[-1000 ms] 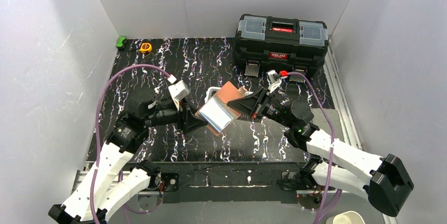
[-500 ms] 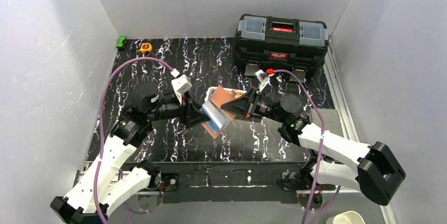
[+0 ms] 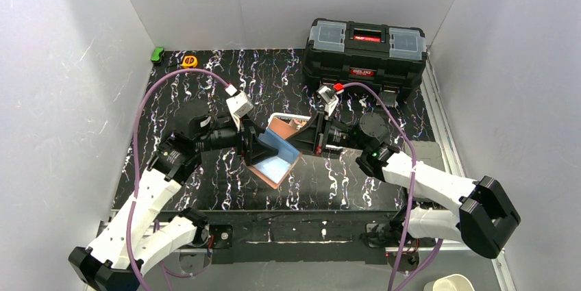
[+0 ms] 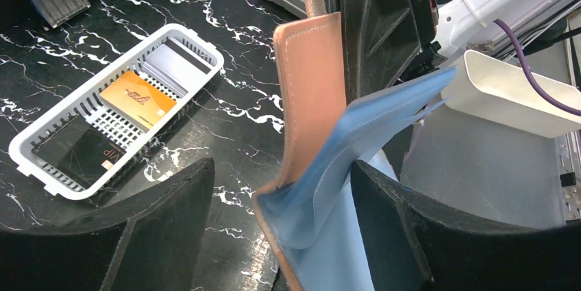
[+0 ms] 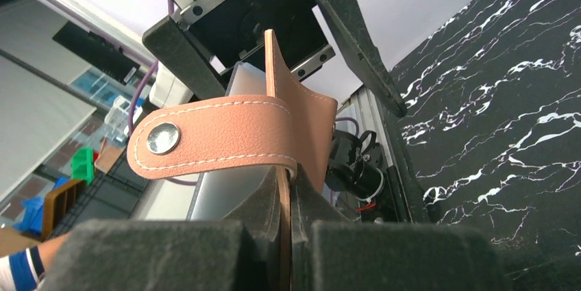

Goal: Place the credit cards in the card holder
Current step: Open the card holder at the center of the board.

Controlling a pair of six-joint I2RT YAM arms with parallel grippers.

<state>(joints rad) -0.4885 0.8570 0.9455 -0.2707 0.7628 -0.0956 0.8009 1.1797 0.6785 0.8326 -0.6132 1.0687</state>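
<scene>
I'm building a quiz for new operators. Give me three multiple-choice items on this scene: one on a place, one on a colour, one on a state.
1. The toolbox stands: A at the far right of the table; B at its near left; C off the table.
2. The middle card in the basket is: A green; B orange; C purple.
3. The right end effector is: A open and empty; B out of view; C shut on the holder.

Answers:
1 A, it sits by the far edge, right of centre.
2 B, it lies between a black card and a pale card.
3 C, it pinches the holder's pink edge.
</scene>
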